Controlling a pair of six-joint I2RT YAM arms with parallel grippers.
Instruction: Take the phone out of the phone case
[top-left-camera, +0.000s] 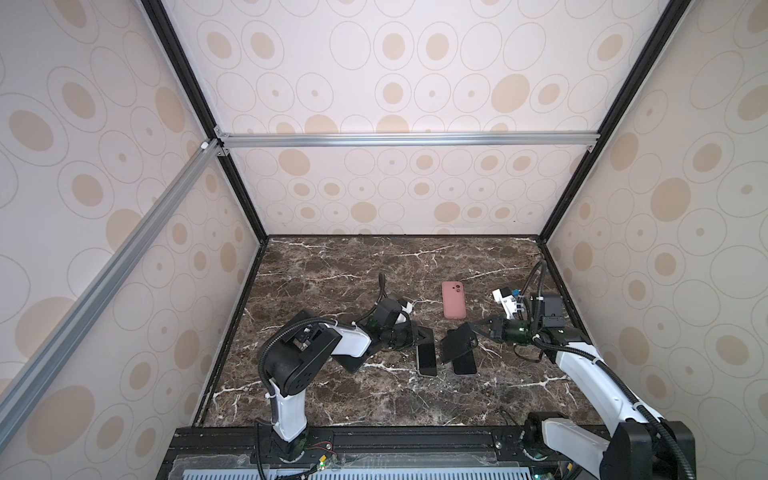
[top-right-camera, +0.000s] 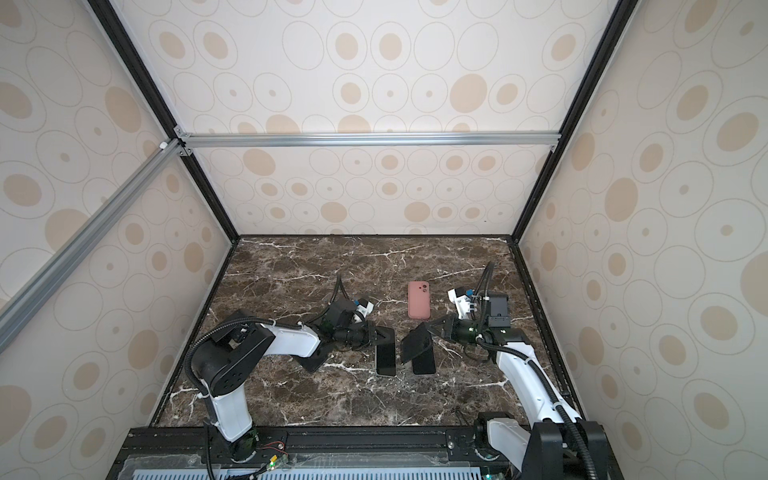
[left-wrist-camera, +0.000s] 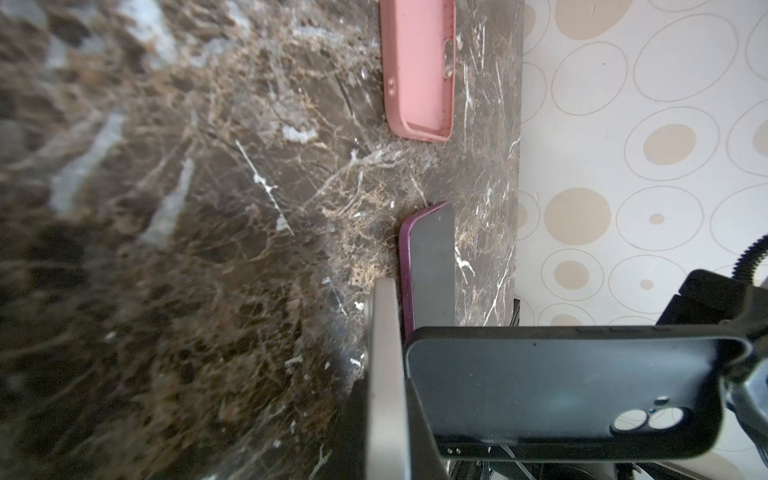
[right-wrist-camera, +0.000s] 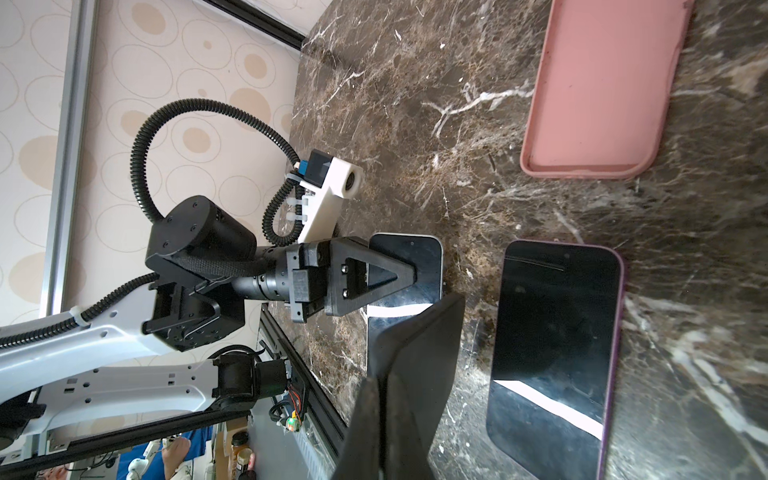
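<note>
The phone (top-left-camera: 427, 359), black-screened with a silver edge, lies low over the marble near the middle. My left gripper (top-left-camera: 424, 338) is shut on its far end, one finger above and one below. In the left wrist view the phone (left-wrist-camera: 384, 332) shows edge-on between the fingers. The empty black phone case (top-left-camera: 457, 343) hangs tilted just right of the phone and apart from it. My right gripper (top-left-camera: 473, 328) is shut on the case's rim. The right wrist view shows the case (right-wrist-camera: 428, 332) pinched between my right gripper's (right-wrist-camera: 380, 395) fingers, with the phone (right-wrist-camera: 424, 257) behind it.
A purple-edged phone (top-left-camera: 464, 365) lies screen up on the table (top-left-camera: 374, 266), partly under the black case. An empty pink case (top-left-camera: 453, 300) lies farther back. A dark flat object (top-left-camera: 353, 361) rests under the left arm. Enclosure walls stand on three sides.
</note>
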